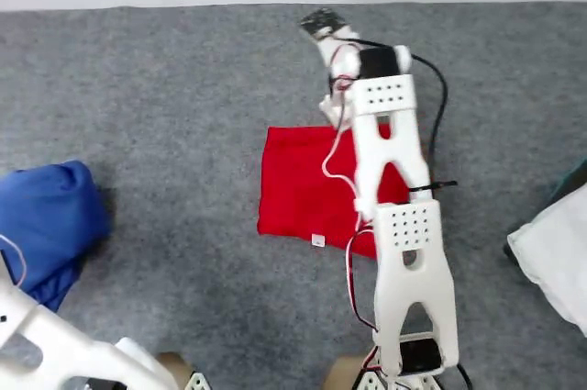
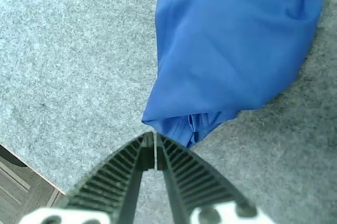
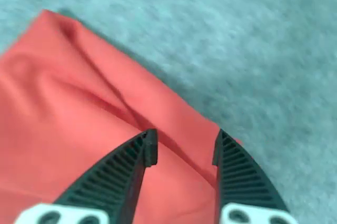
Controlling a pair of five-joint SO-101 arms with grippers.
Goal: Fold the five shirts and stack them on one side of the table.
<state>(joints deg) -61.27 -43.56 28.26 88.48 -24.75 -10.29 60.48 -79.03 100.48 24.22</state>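
A folded red shirt (image 1: 303,190) lies in the middle of the grey table. My right arm stretches over it from the near edge, and its gripper (image 1: 321,25) is held up past the shirt's far side. In the right wrist view that gripper (image 3: 184,150) is open above a corner of the red shirt (image 3: 79,124), with nothing between its fingers. A crumpled blue shirt (image 1: 50,216) lies at the left. My left gripper (image 2: 156,153) is shut, its tips just beside the near edge of the blue shirt (image 2: 231,50).
A white shirt (image 1: 555,257) lies at the right edge with a dark green cloth (image 1: 576,179) behind it. The table's edge (image 2: 31,174) runs close to my left gripper. Bare grey carpet (image 1: 165,87) spreads between the shirts.
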